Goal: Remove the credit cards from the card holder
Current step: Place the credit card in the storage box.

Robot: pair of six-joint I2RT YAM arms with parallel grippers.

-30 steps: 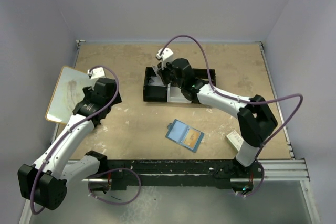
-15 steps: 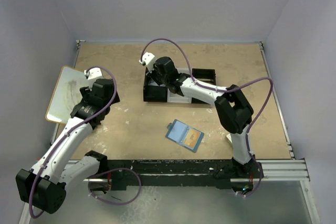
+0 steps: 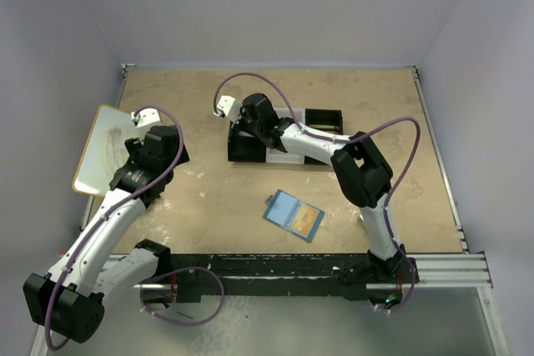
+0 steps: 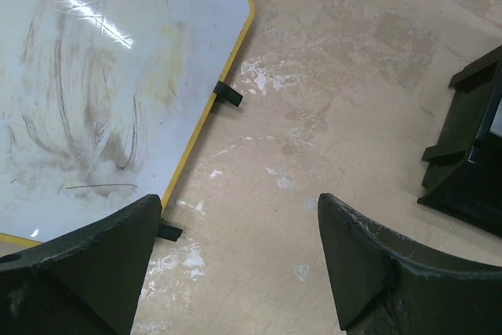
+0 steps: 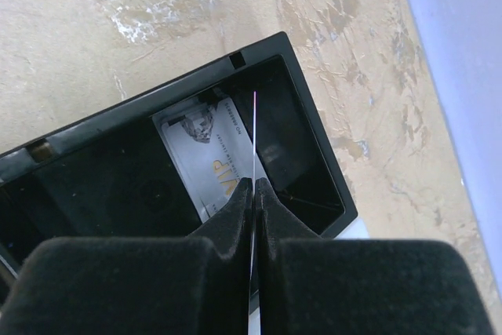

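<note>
The card holder (image 3: 284,208), a blue wallet, lies open on the table in front of the arms, with a gold-yellow credit card (image 3: 307,219) showing in its right half. My right gripper (image 5: 254,182) is shut on a thin card (image 5: 255,131) seen edge-on, held upright over the end compartment of the black tray (image 5: 259,49). A pale grey-white card (image 5: 202,158) with gold print lies flat inside that compartment. In the top view the right gripper (image 3: 249,118) hangs over the tray's left end. My left gripper (image 4: 239,209) is open over bare table, holding nothing.
A yellow-edged whiteboard (image 4: 94,92) lies at the table's left edge (image 3: 104,147), just left of my left gripper. The black tray (image 3: 242,149) stands mid-table toward the back; its corner (image 4: 471,170) shows in the left wrist view. Grey walls close in the table.
My right arm has come down over the tray, lowering the card toward its left end. The left arm has shifted only slightly and stays open.
</note>
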